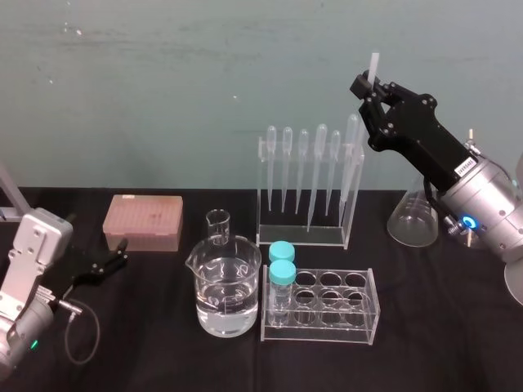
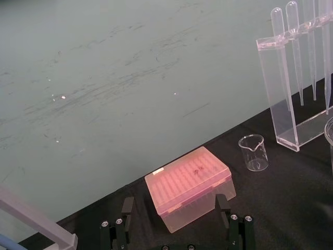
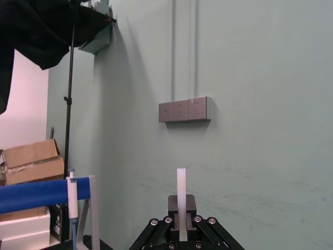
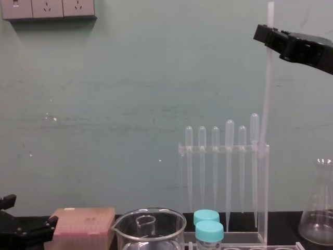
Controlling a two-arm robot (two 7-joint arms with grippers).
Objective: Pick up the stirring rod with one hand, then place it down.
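Observation:
The stirring rod [image 1: 373, 67] is a long translucent-white stick held nearly upright, with my right gripper [image 1: 365, 91] shut on it near its top. In the chest view the stirring rod [image 4: 267, 104] runs from the right gripper [image 4: 266, 34] down past the right end of the pipette rack [image 4: 223, 150]. I cannot tell whether its lower end touches the table. The right wrist view shows the stirring rod [image 3: 181, 190] rising between the fingers [image 3: 170, 225]. My left gripper [image 1: 114, 258] is parked low at the left, open, facing the pink box.
A pink tip box [image 1: 143, 222] lies at the left. A water-filled beaker [image 1: 227, 294] and a small beaker [image 1: 217, 227] stand in the middle. A clear tube rack [image 1: 359, 314] holds two teal-capped tubes [image 1: 282, 273]. A conical flask [image 1: 413, 216] stands behind the right arm.

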